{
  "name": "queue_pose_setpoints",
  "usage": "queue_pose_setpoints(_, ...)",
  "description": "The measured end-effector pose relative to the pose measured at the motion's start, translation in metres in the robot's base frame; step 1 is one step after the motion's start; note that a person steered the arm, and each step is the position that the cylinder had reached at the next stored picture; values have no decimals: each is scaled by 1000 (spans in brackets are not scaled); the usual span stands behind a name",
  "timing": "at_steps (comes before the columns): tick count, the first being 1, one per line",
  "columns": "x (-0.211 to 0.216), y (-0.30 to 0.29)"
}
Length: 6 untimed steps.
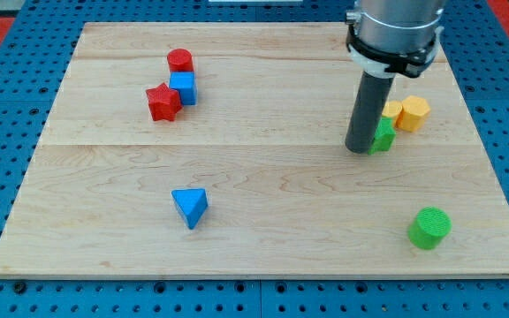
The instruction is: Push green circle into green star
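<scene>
- Green circle [429, 227]: a short, round green block standing flat on its base on the wooden board [263, 203], its circular top face up. It lies near the board's corner at the view's bottom right, alone, with bare wood on all sides of it.
- Green star [384, 134]: a green block at the view's right, nearer the view's top than the circle. Only its right-hand part shows, so the star outline cannot be fully made out; the visible part has angled edges. It rests flat on the board.
- Relation: the two green blocks are well apart, the circle below and slightly right of the star.
</scene>
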<state>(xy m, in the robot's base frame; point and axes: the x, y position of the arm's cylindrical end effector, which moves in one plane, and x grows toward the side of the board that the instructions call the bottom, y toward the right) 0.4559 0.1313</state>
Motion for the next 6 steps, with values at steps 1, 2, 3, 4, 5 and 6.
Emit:
queue_pose_setpoints(1, 59, 58)
queue_pose_setpoints(2, 94, 125)
queue_pose_setpoints(3, 144, 71)
queue_pose_setpoints(4, 123, 18)
queue_pose_setpoints(5, 74, 32)
queue_pose_setpoints(6, 27, 38)
